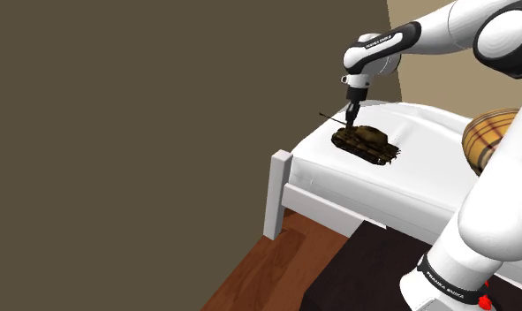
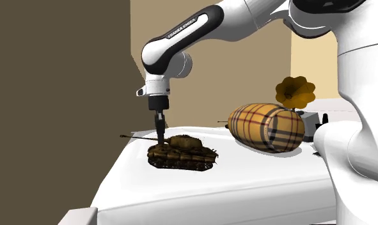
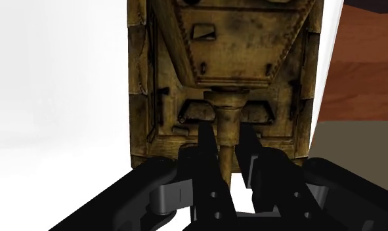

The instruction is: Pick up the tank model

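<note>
In the second exterior view, bare white bed point(image 2: 181, 192) lies open across the frame's lower middle, below the tank model point(image 2: 181, 152) — a plaid barrel-shaped cushion point(image 2: 267, 126) stands in the way right of centre.

1. A brown-olive tank model point(image 1: 366, 141) sits on a white bed point(image 1: 418, 190), close to the bed's corner.
2. The black pincer point(image 1: 348, 117) points straight down from the white arm point(image 1: 444, 31), its tip at the tank's thin gun.
3. A tan plaid, barrel-shaped cushion point(image 1: 485, 134) lies well apart from the tank, partly hidden by the arm.
4. A white bedpost point(image 1: 277, 193) stands at the corner near the tank, with reddish wooden floor point(image 1: 254, 274) beside it.
</note>
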